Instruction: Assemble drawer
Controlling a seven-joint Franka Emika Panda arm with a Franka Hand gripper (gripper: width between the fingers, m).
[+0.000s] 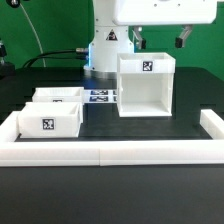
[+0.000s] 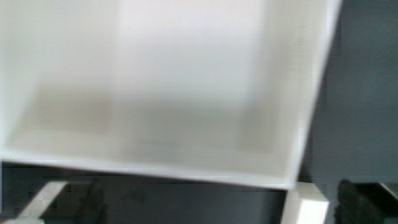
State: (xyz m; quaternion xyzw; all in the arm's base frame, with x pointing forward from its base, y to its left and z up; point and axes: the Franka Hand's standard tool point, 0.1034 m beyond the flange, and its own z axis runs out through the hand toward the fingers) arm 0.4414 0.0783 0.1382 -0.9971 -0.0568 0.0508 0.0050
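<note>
The drawer's tall white box housing (image 1: pixel 147 85) stands on the black table right of centre, with a tag on its top front edge. Two small white trays (image 1: pixel 48 118) (image 1: pixel 60 97) sit one behind the other at the exterior view's left, the nearer one showing a tag. My gripper (image 1: pixel 158 41) hangs just above the housing, open and empty, with one finger near its middle and the other just past its right side. In the wrist view the housing's blurred white surface (image 2: pixel 169 85) fills most of the frame, and the gripper (image 2: pixel 196 205) shows only as blurred finger shapes at the edge.
The marker board (image 1: pixel 100 97) lies flat between the trays and the housing. A long low white wall (image 1: pixel 110 152) edges the table's front and turns back at both ends. The robot base (image 1: pixel 105 50) stands behind the housing.
</note>
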